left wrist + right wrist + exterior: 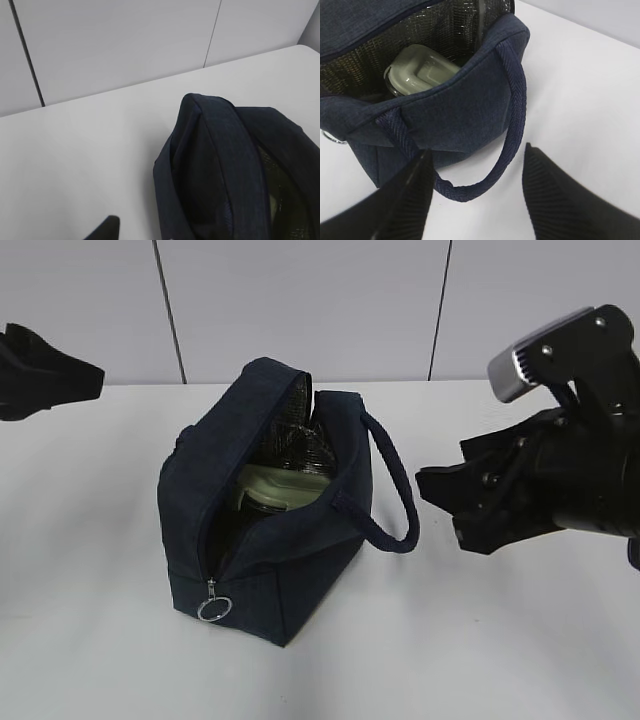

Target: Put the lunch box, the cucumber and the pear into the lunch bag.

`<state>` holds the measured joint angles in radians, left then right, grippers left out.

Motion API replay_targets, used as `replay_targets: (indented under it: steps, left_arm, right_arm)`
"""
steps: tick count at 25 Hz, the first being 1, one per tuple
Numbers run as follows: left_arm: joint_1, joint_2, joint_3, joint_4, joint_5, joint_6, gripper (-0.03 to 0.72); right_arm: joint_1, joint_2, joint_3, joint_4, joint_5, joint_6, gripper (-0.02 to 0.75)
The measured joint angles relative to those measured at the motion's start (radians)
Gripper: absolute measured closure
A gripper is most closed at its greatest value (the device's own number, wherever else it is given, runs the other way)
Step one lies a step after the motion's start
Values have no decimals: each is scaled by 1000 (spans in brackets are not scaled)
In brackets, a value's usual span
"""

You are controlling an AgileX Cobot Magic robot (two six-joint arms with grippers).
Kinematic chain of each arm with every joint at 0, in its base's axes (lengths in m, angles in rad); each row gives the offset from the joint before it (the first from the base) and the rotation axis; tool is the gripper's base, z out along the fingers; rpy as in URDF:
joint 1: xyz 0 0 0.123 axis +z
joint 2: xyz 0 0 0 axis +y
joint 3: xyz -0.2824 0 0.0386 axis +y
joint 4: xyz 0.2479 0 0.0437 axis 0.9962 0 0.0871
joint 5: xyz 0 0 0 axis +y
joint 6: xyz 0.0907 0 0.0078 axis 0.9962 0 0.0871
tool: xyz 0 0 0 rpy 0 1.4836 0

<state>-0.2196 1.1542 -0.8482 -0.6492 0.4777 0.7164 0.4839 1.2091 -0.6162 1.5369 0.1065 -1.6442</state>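
The navy lunch bag (270, 540) stands open on the white table, with its ring pull (214, 608) at the front. It also shows in the left wrist view (230, 175) and the right wrist view (445, 120). The lunch box with its sage-green lid (285, 487) sits inside the bag; the right wrist view shows it too (420, 72). The cucumber and the pear are hidden or out of view. My right gripper (440, 505) is open and empty, just right of the bag's loop handle (395, 495); in its own view (477, 165) the handle (512, 125) lies between the fingers. My left gripper (95, 375) hangs at the far left, away from the bag.
The white table (520, 640) runs out around the bag to a grey panelled wall (300, 300) behind it. The table's far right corner shows in the left wrist view (305, 50). No other objects are in view.
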Motion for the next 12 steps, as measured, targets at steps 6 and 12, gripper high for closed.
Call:
replay_targets:
  steps: [6,12]
  left_arm:
    - [0,0,0,0,11,0,359]
    - [0,0,0,0,11,0,361]
  right_arm:
    - [0,0,0,23,-2,-3,294]
    - [0,0,0,40,-2,-5,295]
